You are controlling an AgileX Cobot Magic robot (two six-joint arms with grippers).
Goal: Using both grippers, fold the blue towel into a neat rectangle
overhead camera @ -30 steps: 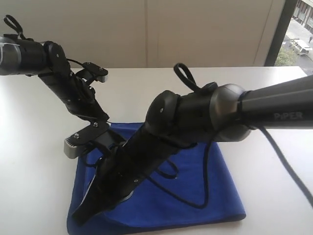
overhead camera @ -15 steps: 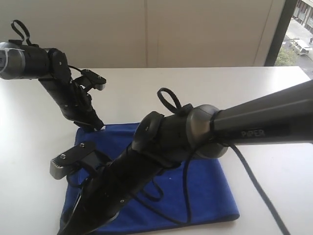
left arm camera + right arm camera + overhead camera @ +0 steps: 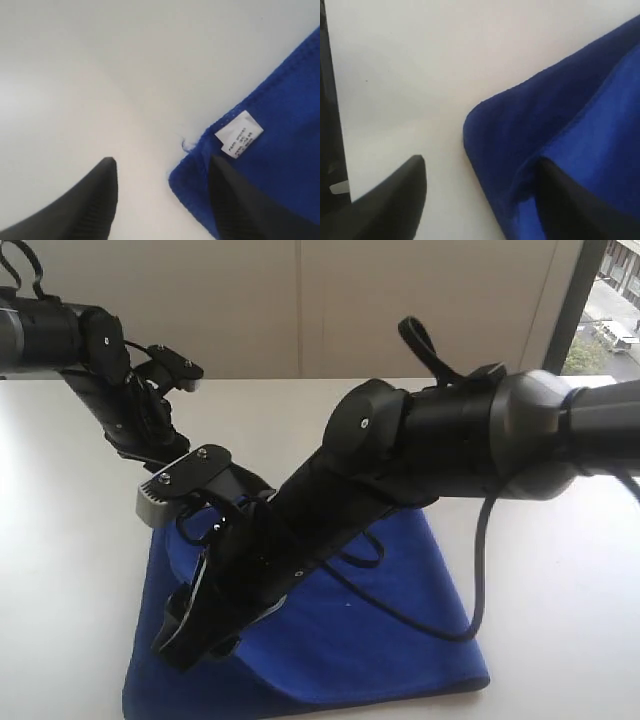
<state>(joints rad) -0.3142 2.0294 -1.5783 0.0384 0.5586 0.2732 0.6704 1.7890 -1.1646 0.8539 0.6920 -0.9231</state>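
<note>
A plain pale wall [image 3: 400, 300] and a strip of window [image 3: 610, 310] back a white counter [image 3: 560, 540]. On it lies the deep royal-blue soft microfibre towel [image 3: 380, 630], spread flat towards the front and mostly under the right arm.

The left pincer [image 3: 162, 167] stands wide and holds nothing. It is low over the towel's corner, beside the small white tag [image 3: 239, 134], with one finger above cloth and the other above bare counter. The right pincer [image 3: 480, 166] is also wide and empty, straddling a rounded corner where a second layer shows on top.

The step in hand appears to be releasing these two corners after a fold. To make such a fold well:

- Each pincer should come down with its outer finger just off the edge, so that closing gathers every layer, not only the top one.
- Both should close together, lift level, and carry the edge across at the same pace.
- The edges should be lined up before release.
- The loose black cable [image 3: 440, 630] hanging above the cloth could drag it askew, so a slow lift is wise.
</note>
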